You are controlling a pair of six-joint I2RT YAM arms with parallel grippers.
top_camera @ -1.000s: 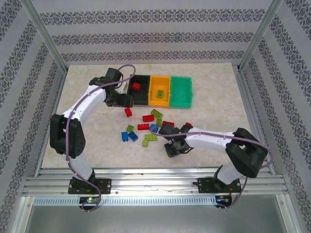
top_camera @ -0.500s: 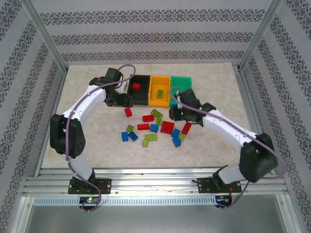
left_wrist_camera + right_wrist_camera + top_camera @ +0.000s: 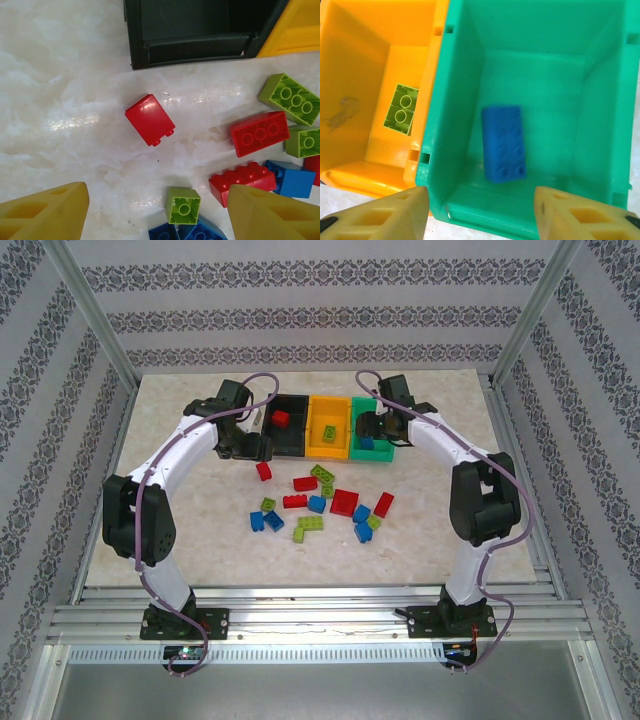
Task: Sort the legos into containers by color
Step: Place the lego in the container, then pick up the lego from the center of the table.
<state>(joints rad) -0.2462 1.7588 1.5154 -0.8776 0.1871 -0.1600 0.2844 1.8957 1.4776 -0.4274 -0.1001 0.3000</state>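
Fingers of the right gripper (image 3: 480, 192) are spread above the green bin (image 3: 600, 100), where a blue brick (image 3: 504, 142) is dropping in. The left gripper (image 3: 158, 189) is held wide, empty.

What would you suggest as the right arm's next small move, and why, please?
Probably lift the right gripper clear of the green bin and swing toward the loose legos. The blue brick is falling toward the bin floor, apart from both open fingers, so the drop looks nearly finished.
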